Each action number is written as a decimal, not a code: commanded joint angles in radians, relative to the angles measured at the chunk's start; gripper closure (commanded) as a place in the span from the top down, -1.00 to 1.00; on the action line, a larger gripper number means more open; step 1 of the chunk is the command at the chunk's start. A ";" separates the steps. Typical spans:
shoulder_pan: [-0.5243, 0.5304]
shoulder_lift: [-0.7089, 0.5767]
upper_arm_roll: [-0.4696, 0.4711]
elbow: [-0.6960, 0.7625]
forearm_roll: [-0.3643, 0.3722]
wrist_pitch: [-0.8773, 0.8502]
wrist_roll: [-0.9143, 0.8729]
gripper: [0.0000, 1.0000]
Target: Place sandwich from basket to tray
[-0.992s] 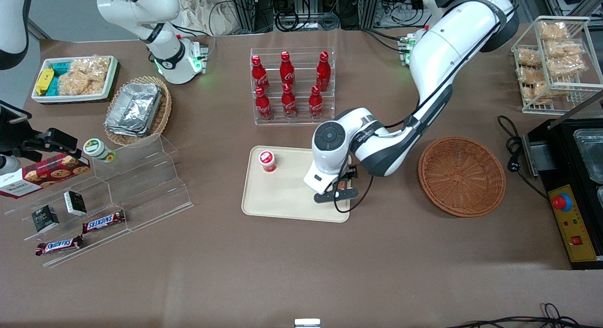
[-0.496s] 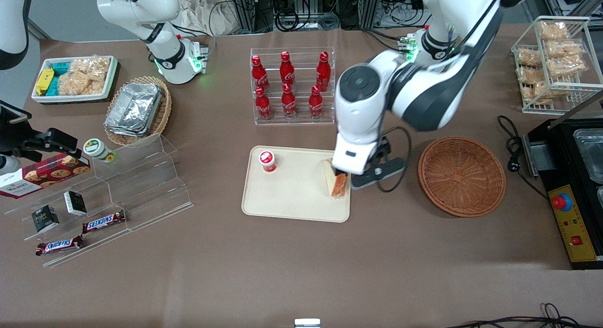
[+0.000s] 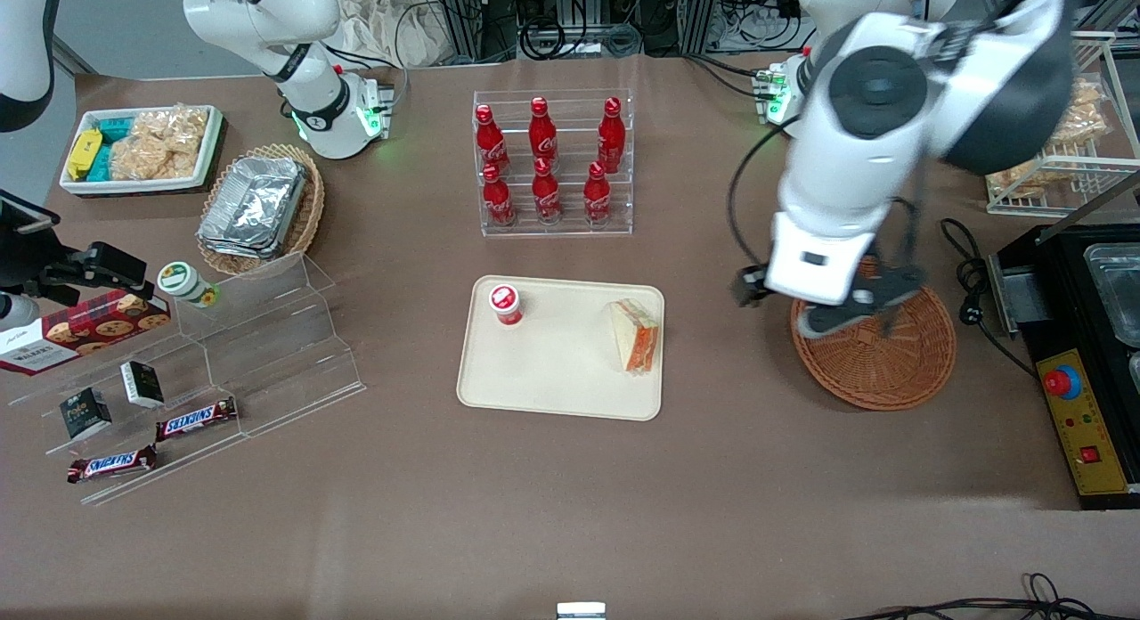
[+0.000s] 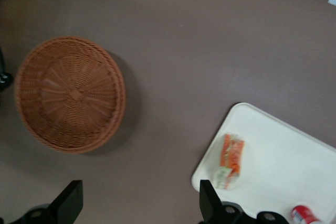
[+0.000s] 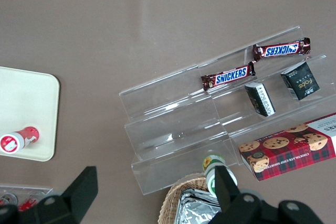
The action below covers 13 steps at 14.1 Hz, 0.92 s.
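The sandwich (image 3: pixel 635 335) lies on the cream tray (image 3: pixel 552 384), at the tray's end nearest the basket; it also shows in the left wrist view (image 4: pixel 230 161), on the tray (image 4: pixel 283 150). The reddish-brown wicker basket (image 3: pixel 877 366) is empty and shows whole in the left wrist view (image 4: pixel 71 93). My left gripper (image 3: pixel 806 301) is raised high over the table between tray and basket, by the basket's rim. In the left wrist view the gripper (image 4: pixel 139 205) is open and empty, its fingers wide apart above bare table.
A small red-capped bottle (image 3: pixel 506 304) stands on the tray. A rack of red cola bottles (image 3: pixel 552 161) stands farther from the front camera than the tray. A clear stepped shelf (image 3: pixel 267 335) lies toward the parked arm's end. A control box (image 3: pixel 1082 424) sits beside the basket.
My gripper let go of the sandwich on the tray, then rose and swung away toward the basket. The sandwich stays on the tray.
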 commanded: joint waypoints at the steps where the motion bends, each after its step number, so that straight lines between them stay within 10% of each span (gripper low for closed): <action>1: -0.002 -0.083 0.143 -0.064 -0.059 -0.024 0.216 1.00; 9: 0.005 -0.188 0.466 -0.174 -0.151 -0.026 0.737 1.00; 13: 0.184 -0.251 0.400 -0.211 -0.200 -0.041 0.908 1.00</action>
